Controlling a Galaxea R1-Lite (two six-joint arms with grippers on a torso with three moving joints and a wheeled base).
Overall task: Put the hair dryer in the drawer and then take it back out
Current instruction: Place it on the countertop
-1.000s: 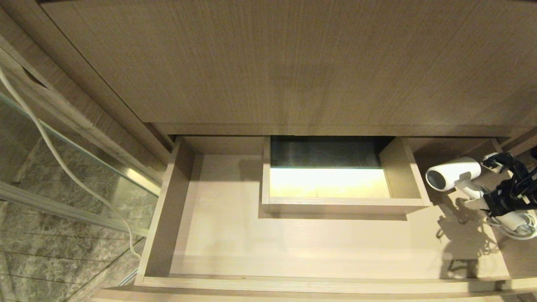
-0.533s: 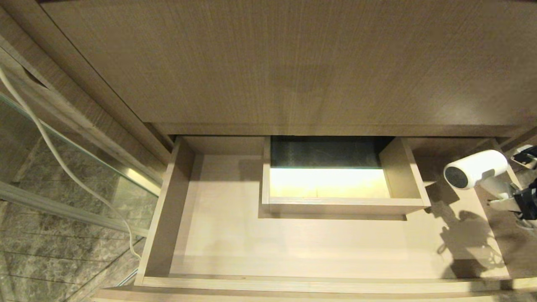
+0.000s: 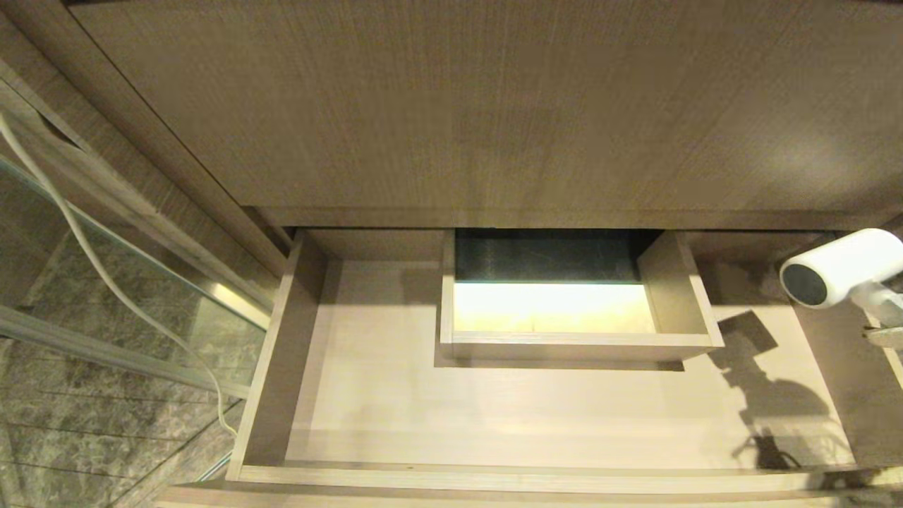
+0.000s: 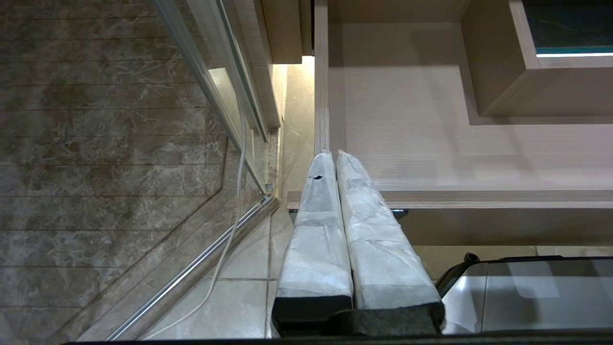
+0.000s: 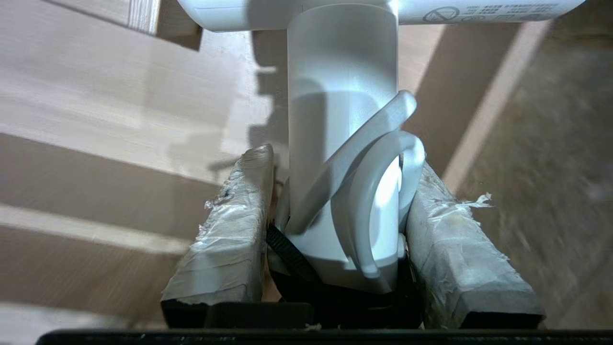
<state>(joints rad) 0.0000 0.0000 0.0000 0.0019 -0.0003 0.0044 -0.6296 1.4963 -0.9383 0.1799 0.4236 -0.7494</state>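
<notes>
The white hair dryer (image 3: 839, 271) hangs at the far right edge of the head view, over the right side wall of the open drawer (image 3: 494, 480), its dark grey end face turned toward the drawer's middle. In the right wrist view my right gripper (image 5: 342, 163) is shut on the hair dryer's handle (image 5: 342, 143), with white cord loops pressed between the taped fingers (image 5: 230, 225). The barrel crosses above the fingertips. My left gripper (image 4: 334, 155) is shut and empty, hanging by the drawer's front left corner (image 4: 325, 196). The arm itself is out of the head view.
A boxed rectangular cut-out (image 3: 575, 296) stands at the back middle of the drawer. A tall wood-grain panel (image 3: 458, 106) rises behind. To the left are a glass panel (image 3: 141, 233), a white cable (image 3: 106, 282) and a marble floor. The robot's base (image 4: 527, 297) sits below the drawer front.
The hair dryer has risen and moved right, from inside the drawer's right end to the edge of the head view. The right gripper has slid out of that view with it.
</notes>
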